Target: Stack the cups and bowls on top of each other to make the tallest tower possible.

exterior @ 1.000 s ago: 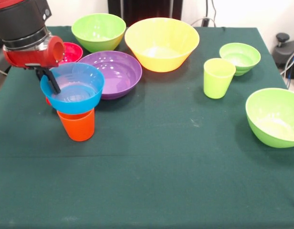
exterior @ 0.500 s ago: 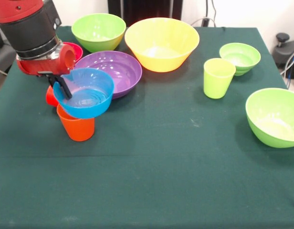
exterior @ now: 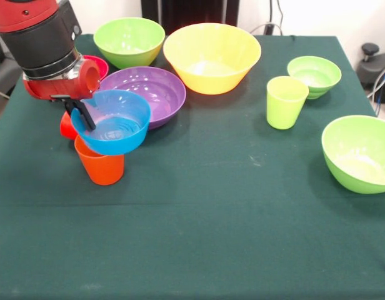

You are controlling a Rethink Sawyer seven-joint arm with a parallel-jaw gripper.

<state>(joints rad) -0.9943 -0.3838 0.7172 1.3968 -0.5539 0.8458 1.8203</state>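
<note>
My gripper pinches the blue bowl by its rim, tilted over the orange cup, so its base can seat in the cup's mouth

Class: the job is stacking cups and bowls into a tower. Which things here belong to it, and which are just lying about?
Belong: orange cup, blue bowl held tilted on it by the gripper, purple bowl, yellow bowl, green cup.

Lying about: cables, black stand.
</note>
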